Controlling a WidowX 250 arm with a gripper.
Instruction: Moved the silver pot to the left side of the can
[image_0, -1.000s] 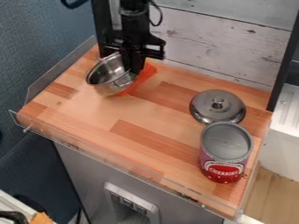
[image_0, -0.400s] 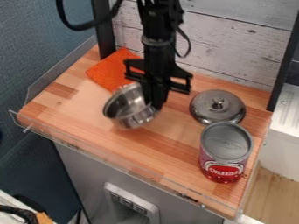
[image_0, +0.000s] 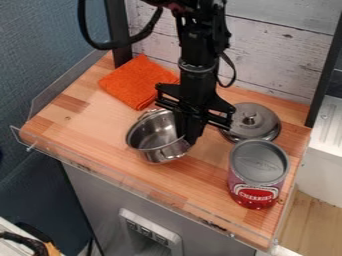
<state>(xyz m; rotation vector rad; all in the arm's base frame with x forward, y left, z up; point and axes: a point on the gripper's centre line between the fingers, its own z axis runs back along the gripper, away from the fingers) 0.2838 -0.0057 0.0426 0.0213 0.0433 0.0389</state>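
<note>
The silver pot (image_0: 159, 137) is near the middle of the wooden counter, to the left of the can and a little farther back, its opening tilted. My black gripper (image_0: 188, 136) hangs down at the pot's right side, shut on its rim; the part of the rim between the fingers is hidden. The can (image_0: 257, 175), grey on top with a red label, stands upright at the right front, apart from the pot.
A silver lid (image_0: 250, 121) lies behind the can, close to the gripper's right side. An orange cloth (image_0: 137, 82) lies at the back left. A clear low rail (image_0: 120, 178) runs along the front edge of the counter (image_0: 87, 132).
The gripper and the pot have moved right and toward the front, from over the orange cloth to mid-counter. The cloth is now uncovered. Can and lid have stayed put.
</note>
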